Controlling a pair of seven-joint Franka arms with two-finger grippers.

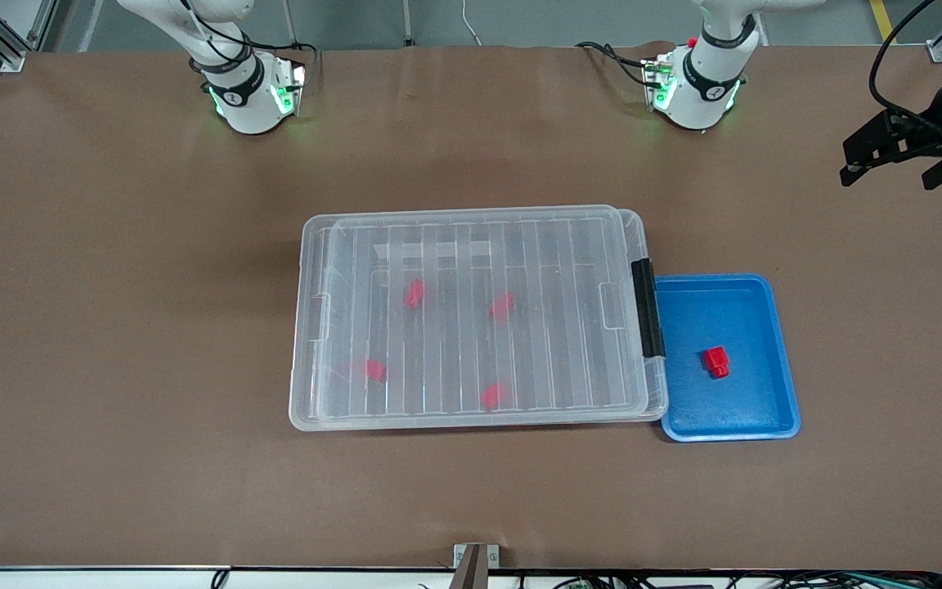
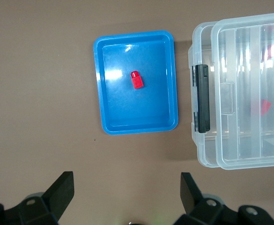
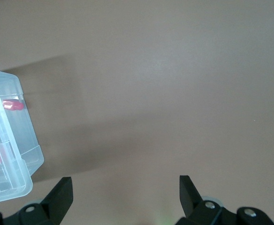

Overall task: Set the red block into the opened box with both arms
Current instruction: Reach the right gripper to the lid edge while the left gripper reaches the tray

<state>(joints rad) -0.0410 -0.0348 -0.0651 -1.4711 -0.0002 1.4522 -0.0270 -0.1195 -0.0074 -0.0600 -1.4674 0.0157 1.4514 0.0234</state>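
Front view: the box (image 1: 471,319) lies mid-table with its ribbed lid (image 1: 483,307) still on; four red blocks show through it. The red block (image 1: 715,361) rests in the blue tray (image 1: 728,421), which touches the box's latch end. Nothing is started.

Left wrist view: the left gripper (image 2: 125,192) hangs above bare table beside the tray, fingers spread, empty.

Right wrist view: the right gripper (image 3: 125,192) hangs above table near a box corner, fingers spread, empty. Opening and placing remain.

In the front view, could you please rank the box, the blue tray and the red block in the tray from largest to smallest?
1. The box, lid on, by far the largest.
2. The blue tray, beside the box's black latch end.
3. The red block, tiny, lying in the tray.
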